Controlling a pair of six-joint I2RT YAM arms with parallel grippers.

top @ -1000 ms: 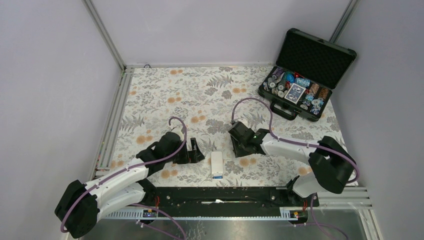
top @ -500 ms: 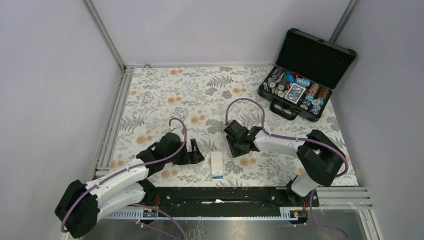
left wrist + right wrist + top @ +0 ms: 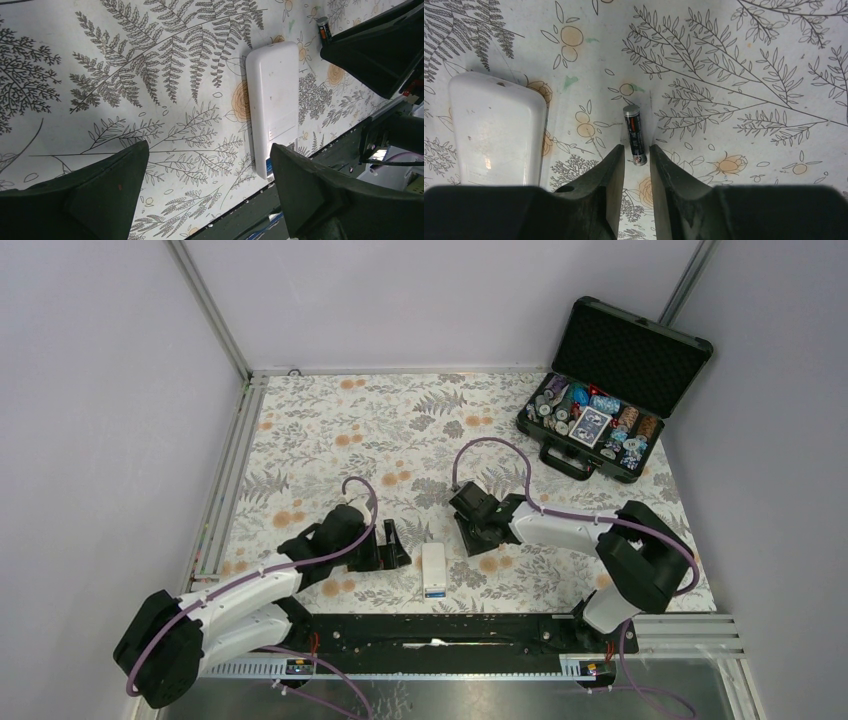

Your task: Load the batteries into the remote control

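Note:
The white remote control (image 3: 434, 565) lies back up near the table's front edge, with a blue battery (image 3: 435, 591) showing at its near end. A second, dark battery (image 3: 634, 134) lies flat on the cloth just right of the remote (image 3: 499, 130). My right gripper (image 3: 636, 150) is low over it, its narrow-set fingertips either side of the battery's near end with slim gaps, not gripping. My left gripper (image 3: 209, 150) stands wide open and holds nothing, just left of the remote (image 3: 272, 100). That view also shows the dark battery (image 3: 324, 27).
An open black case (image 3: 545, 445) with poker chips and cards stands at the back right. A black rail (image 3: 430, 630) runs along the near edge just in front of the remote. Flowered cloth covers the table.
My right gripper has come down slightly toward the loose battery, and its jaws have narrowed a little. The left arm has hardly moved.

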